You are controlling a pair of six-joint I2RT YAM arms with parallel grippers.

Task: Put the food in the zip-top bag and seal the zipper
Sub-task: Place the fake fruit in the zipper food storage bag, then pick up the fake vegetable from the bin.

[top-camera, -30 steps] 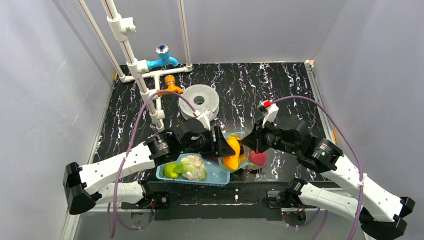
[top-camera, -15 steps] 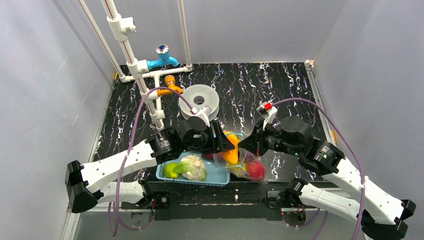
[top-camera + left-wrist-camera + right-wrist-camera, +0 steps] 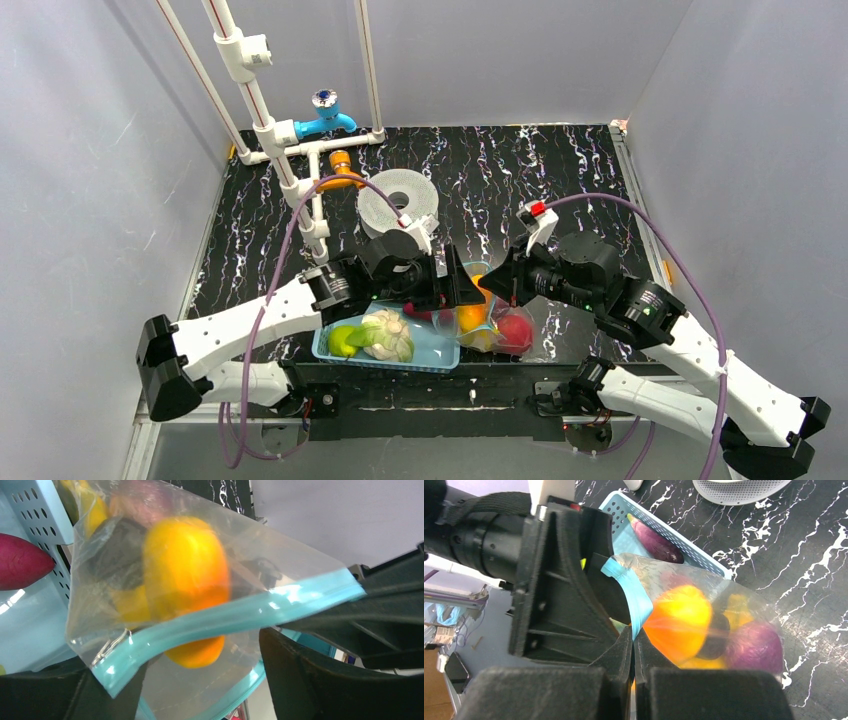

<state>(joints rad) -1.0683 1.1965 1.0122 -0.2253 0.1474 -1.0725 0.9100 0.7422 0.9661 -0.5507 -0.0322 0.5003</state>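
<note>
The zip-top bag [image 3: 492, 322] hangs between my grippers over the right end of the light-blue basket [image 3: 440, 358]. It holds an orange piece [image 3: 679, 620], yellow bananas [image 3: 738, 605], a dark piece and a red apple [image 3: 515, 328]. My right gripper [image 3: 633, 640] is shut on the teal zipper [image 3: 633, 597]. My left gripper [image 3: 195, 680] is open, its jaws wide apart around the bag's mouth, where the two teal strips [image 3: 235, 617] stand apart. A cauliflower [image 3: 385, 335] and a green piece [image 3: 343, 340] lie in the basket, with a purple eggplant [image 3: 656, 542].
A white ribbed disc [image 3: 398, 203] lies behind the left gripper. White pipes with a blue tap [image 3: 325, 118] and an orange fitting [image 3: 342, 168] stand at the back left. The basket sits at the table's near edge.
My left gripper has opened wider at the bag's mouth. The bag hangs about where it was, its food shifted a little. My right gripper keeps its hold on the zipper.
</note>
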